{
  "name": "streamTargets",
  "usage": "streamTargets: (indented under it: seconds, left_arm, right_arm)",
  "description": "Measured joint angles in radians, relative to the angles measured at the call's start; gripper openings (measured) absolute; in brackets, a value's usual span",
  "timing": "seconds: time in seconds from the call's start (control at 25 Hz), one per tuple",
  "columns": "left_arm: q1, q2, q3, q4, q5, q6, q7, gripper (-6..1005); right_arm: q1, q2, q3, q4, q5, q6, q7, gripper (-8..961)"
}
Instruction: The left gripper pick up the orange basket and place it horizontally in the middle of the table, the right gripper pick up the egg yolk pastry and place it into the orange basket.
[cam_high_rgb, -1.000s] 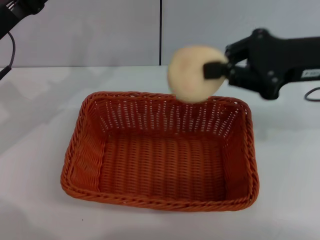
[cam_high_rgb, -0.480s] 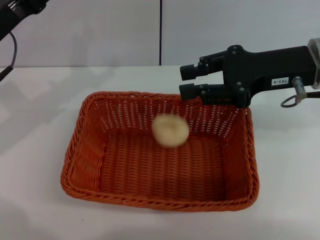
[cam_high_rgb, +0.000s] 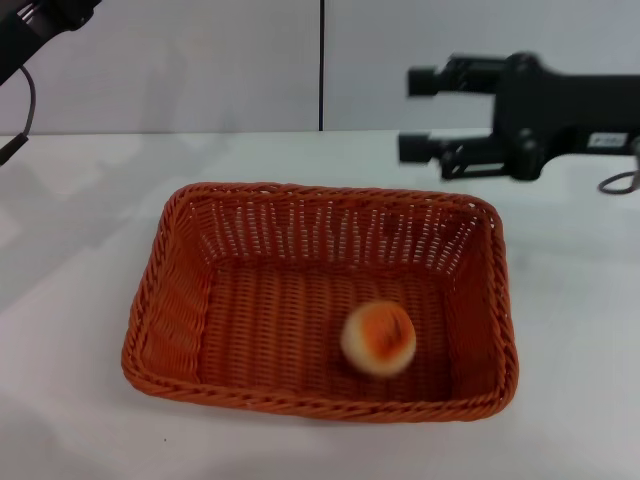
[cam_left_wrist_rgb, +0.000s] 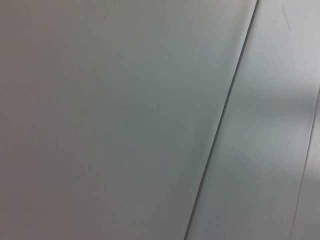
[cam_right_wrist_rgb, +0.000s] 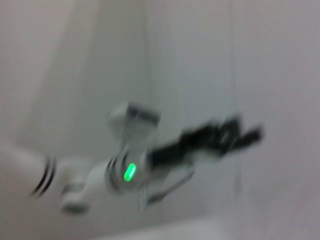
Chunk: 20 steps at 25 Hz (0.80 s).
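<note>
The orange basket (cam_high_rgb: 165, 300) lies lengthwise across the middle of the white table (cam_high_rgb: 70, 250). The egg yolk pastry (cam_high_rgb: 378, 338) rests inside it on the woven floor, toward the front right, browned top up and free of any gripper. My right gripper (cam_high_rgb: 418, 113) hovers above and behind the basket's far right corner, open with nothing between its fingers. My left arm (cam_high_rgb: 40, 20) is raised at the top left of the head view. The right wrist view shows the left gripper (cam_right_wrist_rgb: 220, 137) as blurred black jaws beyond the green light.
A grey wall (cam_high_rgb: 200, 60) with a dark vertical seam stands behind the table. The left wrist view shows only that wall (cam_left_wrist_rgb: 125, 125). A cable (cam_high_rgb: 620, 183) hangs by the right arm at the right edge.
The right gripper opened and let go of the pastry, which fell into the basket and rolled to the front right. The gripper then drew back.
</note>
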<state>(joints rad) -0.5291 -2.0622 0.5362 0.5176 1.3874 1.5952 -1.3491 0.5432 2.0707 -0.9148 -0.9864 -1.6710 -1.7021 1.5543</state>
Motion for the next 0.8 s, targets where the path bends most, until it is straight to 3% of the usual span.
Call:
streamTargets:
  seconds: [0.08,0.12,0.24,0.44,0.48,0.52,0.68,0.8]
  left_arm:
    - [0.0,0.0,-0.005,0.0,0.0,0.0,0.001,813]
    - [0.0,0.0,-0.005,0.0,0.0,0.0,0.001,813]
    - [0.002,-0.001,-0.008,0.0,-0.001,0.0,0.001,813]
    - [0.011,-0.003,-0.009,-0.025,-0.012,0.003,0.021,813]
    - [0.014,-0.002,-0.01,-0.06,-0.045,0.01,0.065,813]
    - [0.014,-0.002,-0.01,-0.06,-0.045,0.01,0.065,813]
    - [0.033,-0.004,-0.01,-0.13,-0.14,0.022,0.2,813]
    - [0.041,-0.005,-0.01,-0.18,-0.212,0.035,0.285,813]
  right_arm:
    - [-0.065,0.003,0.045,0.03,0.139,-0.006,-0.12,727]
    - [-0.065,0.003,0.045,0.03,0.139,-0.006,-0.12,738]
    - [-0.158,0.004,0.072,0.11,0.366,-0.015,-0.316,772]
    - [-0.271,0.004,0.087,0.423,0.875,-0.156,-0.733,783]
    - [-0.286,0.005,0.104,0.54,1.023,-0.213,-0.845,783]
    - [-0.286,0.005,0.104,0.54,1.023,-0.213,-0.845,783]
    - [-0.289,0.005,0.183,0.741,1.248,-0.265,-0.938,784]
    - [-0.288,0.004,0.239,0.791,1.289,-0.261,-0.955,784]
